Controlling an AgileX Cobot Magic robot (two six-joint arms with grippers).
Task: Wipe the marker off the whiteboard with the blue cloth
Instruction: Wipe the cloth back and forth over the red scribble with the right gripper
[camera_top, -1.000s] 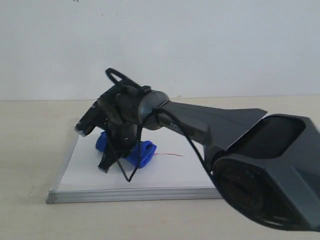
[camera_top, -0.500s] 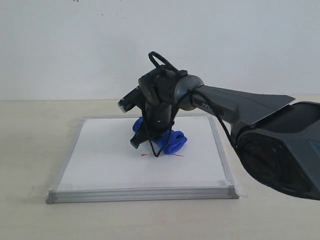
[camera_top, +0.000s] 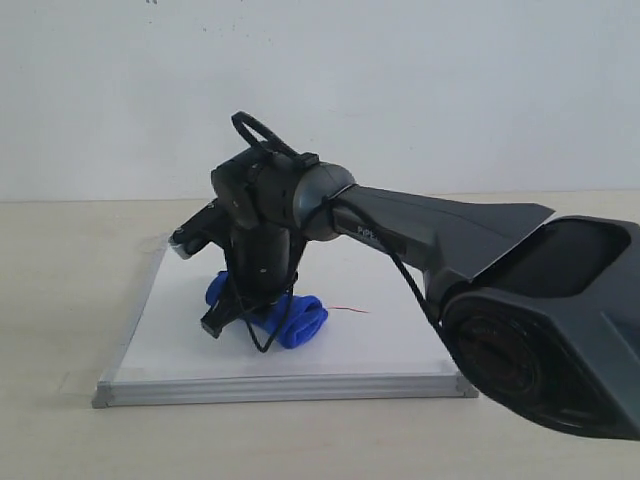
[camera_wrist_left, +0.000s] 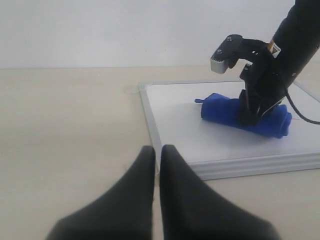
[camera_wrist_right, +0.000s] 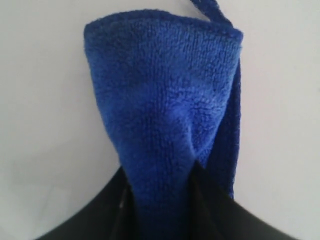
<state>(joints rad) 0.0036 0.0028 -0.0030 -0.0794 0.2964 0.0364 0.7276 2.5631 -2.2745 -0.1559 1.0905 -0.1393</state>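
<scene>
One blue cloth (camera_top: 300, 320), one marker line (camera_top: 350, 309), on one whiteboard (camera_top: 180, 335).

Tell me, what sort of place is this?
Probably a robot test bench in a lab: a whiteboard lies flat on a bare beige tabletop, against a plain white wall, with a dark robot arm over it.

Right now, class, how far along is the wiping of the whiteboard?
Done: the right gripper has the blue cloth clamped and resting on the whiteboard. In hand: the wipe, with the cloth just beside the marker. Left: that thin red line shows uncovered, right of the cloth in the exterior view. The left gripper sits shut, off the board.
</scene>
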